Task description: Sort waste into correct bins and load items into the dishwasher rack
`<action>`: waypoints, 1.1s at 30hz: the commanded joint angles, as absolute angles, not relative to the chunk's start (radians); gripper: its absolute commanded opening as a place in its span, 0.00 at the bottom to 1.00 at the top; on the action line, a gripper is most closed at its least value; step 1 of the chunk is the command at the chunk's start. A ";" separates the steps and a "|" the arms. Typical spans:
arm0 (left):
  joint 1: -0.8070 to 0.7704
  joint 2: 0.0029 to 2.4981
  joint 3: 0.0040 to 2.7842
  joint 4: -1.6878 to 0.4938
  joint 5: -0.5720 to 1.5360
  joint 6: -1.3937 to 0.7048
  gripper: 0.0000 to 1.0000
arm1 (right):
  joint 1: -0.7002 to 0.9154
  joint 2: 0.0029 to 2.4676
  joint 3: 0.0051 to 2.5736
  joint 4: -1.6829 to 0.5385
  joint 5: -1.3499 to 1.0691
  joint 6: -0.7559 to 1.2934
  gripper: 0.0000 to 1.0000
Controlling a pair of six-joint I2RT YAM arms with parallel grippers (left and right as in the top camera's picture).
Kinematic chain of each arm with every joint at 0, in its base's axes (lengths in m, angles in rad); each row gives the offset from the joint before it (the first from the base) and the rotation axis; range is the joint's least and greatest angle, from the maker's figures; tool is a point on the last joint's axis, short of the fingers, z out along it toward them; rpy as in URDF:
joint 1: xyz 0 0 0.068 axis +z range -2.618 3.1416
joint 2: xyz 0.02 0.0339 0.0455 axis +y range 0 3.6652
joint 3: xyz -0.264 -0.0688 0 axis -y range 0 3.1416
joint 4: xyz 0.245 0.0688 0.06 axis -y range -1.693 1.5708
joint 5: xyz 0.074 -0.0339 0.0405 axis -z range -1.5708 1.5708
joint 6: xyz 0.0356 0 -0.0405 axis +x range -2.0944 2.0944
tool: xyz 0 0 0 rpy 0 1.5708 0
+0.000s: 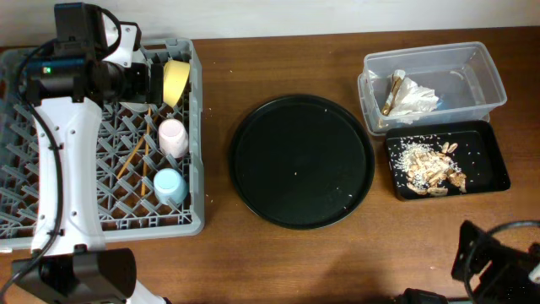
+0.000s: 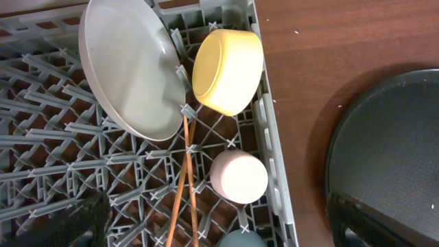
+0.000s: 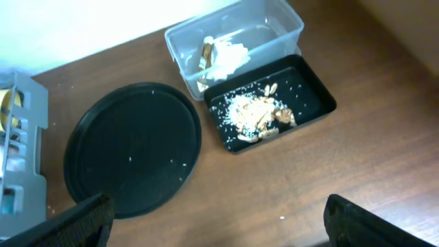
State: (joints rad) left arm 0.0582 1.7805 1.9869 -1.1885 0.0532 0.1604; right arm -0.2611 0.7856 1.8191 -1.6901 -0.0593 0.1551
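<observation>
Left end effector (image 2: 218, 223) wide over rack (image 2: 273, 140) right edge, right end effector (image 3: 221, 225) wide above table (image 3: 384, 144)

Left arm (image 1: 63, 160): white, stretched from its base at the near edge toward the far side, black wrist bent to the right.
Left gripper (image 2: 226, 223): looks down, jaws wide apart, nothing between them.
Right arm (image 1: 498, 262): black, folded low at the near right corner, only partly in the overhead view.
Right gripper (image 3: 223, 219): held high, tilted down, jaws wide apart, holding nothing.
</observation>
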 commanded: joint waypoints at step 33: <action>0.066 1.787 1.988 -1.190 0.064 0.159 0.99 | -0.004 0.003 0.015 0.068 -0.060 0.124 0.99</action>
